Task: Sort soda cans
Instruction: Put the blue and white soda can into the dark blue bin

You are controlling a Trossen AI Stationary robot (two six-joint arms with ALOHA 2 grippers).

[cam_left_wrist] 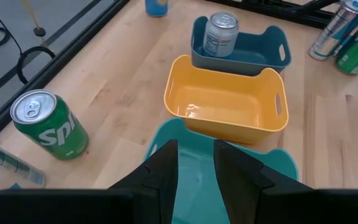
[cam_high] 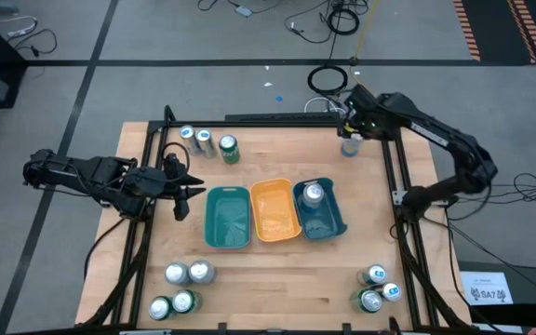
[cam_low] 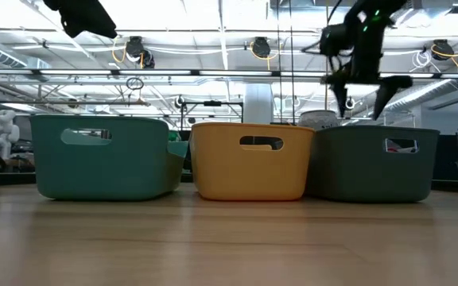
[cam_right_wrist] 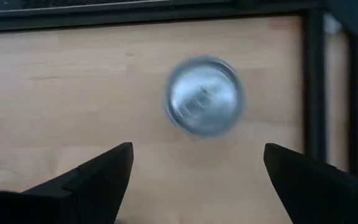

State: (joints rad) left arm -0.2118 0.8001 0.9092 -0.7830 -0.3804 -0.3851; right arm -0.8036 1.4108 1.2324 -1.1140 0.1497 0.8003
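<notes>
High view: right gripper [cam_high: 350, 130] hangs over a lone soda can [cam_high: 349, 147] at upper right of the frame, fingers spread wide, nothing held.
Left gripper [cam_high: 194, 188] sits at left of centre beside the teal tray [cam_high: 228, 218], fingers nearly closed and empty. One can [cam_high: 314, 194] stands in the blue tray [cam_high: 331, 221]; the yellow tray [cam_high: 274, 210] holds none. Other cans cluster at upper left [cam_high: 208, 143], lower left [cam_high: 180, 288] and lower right [cam_high: 378, 288] of the frame.
</notes>
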